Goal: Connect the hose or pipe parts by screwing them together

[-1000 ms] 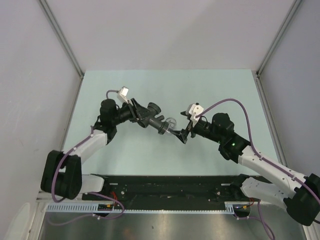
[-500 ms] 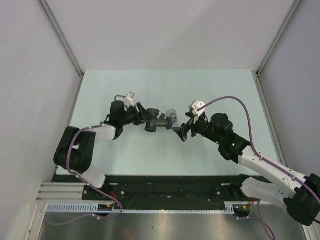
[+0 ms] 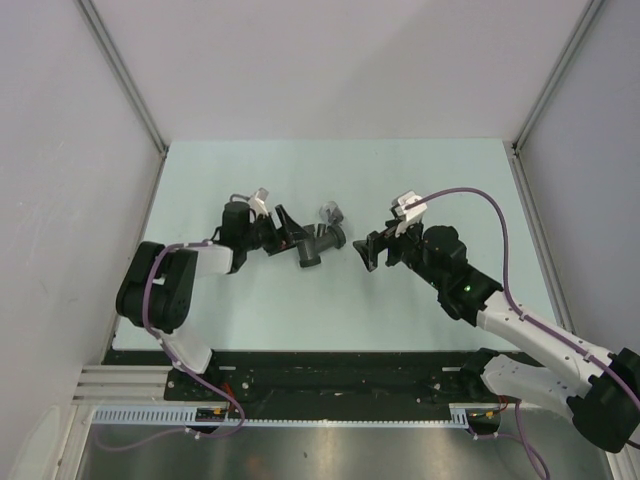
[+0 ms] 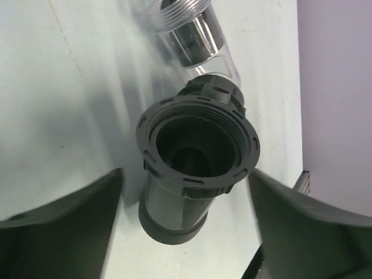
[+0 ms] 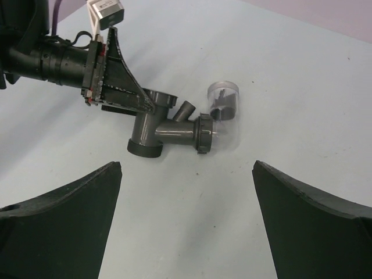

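A dark grey pipe fitting (image 3: 313, 246) with a wide threaded mouth (image 4: 197, 152) lies on the pale green table. A clear tube piece (image 5: 224, 104) sits at its collar (image 5: 203, 134); the clear piece also shows in the left wrist view (image 4: 195, 32). My left gripper (image 3: 289, 234) is open, its fingers (image 4: 64, 224) on either side of the fitting's wide end without touching it. It shows in the right wrist view (image 5: 145, 99) against the fitting (image 5: 157, 131). My right gripper (image 3: 363, 252) is open and empty (image 5: 186, 197), a short way right of the parts.
Grey walls with metal corner rails (image 3: 125, 75) close in the table on three sides. A black rail (image 3: 330, 370) with the arm bases runs along the near edge. Purple cables (image 3: 470, 200) loop over both arms.
My left gripper has opened and let go of the fitting, which now lies lower on the table. The left arm has drawn back and down. The right gripper has shifted slightly right, still open.
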